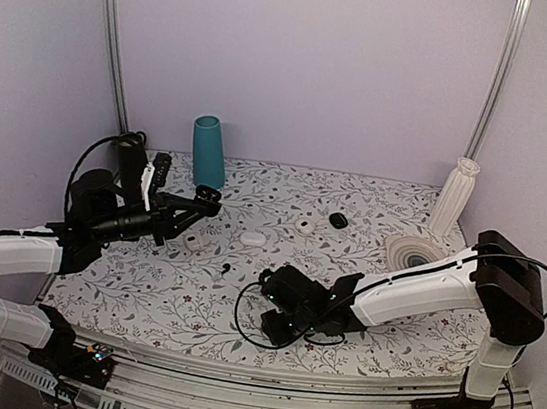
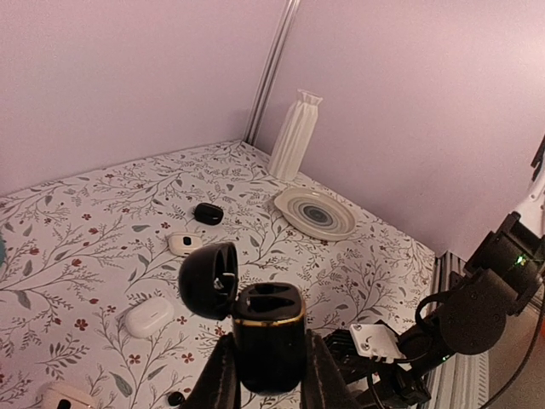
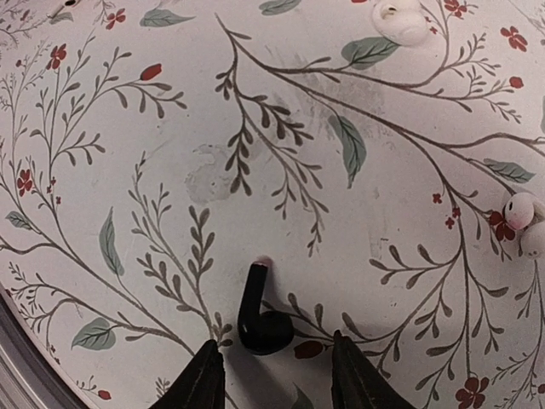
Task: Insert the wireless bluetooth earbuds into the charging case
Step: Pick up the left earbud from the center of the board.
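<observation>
The left gripper (image 2: 269, 375) is clamped on the black charging case (image 2: 268, 328), holding it off the tabletop (image 3: 358, 213) with its lid (image 2: 209, 279) open, well to the left of the plate (image 1: 417, 252). The right gripper (image 3: 274, 362), fingers spread, sits low over a black earbud (image 3: 262, 322) lying left of the plate and nearer the arm bases. The step in hand appears to be picking up this earbud. The next move calls for the fingers to close squarely on its rounded body without flicking it away, then a lift and a carry further from the plate to the case, stem lined up with a well. Whether a well is already filled cannot be told
</observation>
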`<act>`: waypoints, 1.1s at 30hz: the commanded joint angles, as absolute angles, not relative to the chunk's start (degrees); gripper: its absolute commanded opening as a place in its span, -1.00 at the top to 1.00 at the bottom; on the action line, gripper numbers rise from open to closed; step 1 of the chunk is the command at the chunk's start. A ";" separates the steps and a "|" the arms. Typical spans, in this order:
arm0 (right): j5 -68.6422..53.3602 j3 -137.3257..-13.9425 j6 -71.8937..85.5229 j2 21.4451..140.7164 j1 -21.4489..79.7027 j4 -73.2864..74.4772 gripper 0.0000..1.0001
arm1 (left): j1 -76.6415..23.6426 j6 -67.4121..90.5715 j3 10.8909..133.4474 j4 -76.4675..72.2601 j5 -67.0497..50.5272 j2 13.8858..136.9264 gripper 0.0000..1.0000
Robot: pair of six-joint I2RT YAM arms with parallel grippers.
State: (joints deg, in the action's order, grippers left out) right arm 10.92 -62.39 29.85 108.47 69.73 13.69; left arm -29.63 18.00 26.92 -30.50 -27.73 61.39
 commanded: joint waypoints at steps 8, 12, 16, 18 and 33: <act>11.26 -68.77 32.32 112.71 70.33 23.30 0.27 | -30.30 17.40 27.07 -30.15 -27.25 60.25 1.00; 11.24 -68.77 32.26 113.20 70.29 23.64 0.32 | -30.32 17.36 27.15 -30.06 -27.33 60.21 1.00; 11.26 -70.60 32.14 113.44 70.31 23.70 0.37 | -30.32 17.36 27.20 -29.93 -27.17 60.12 1.00; 11.37 -70.85 31.93 113.66 70.32 23.25 0.39 | -30.32 17.40 27.29 -30.12 -27.25 60.27 1.00; 11.70 -72.01 29.62 115.05 70.31 23.38 0.57 | -30.32 17.14 27.60 -29.35 -27.21 60.18 1.00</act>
State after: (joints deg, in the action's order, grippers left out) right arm 11.51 -71.75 30.22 113.71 70.08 22.26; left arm -29.63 18.00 26.92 -29.12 -27.55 61.34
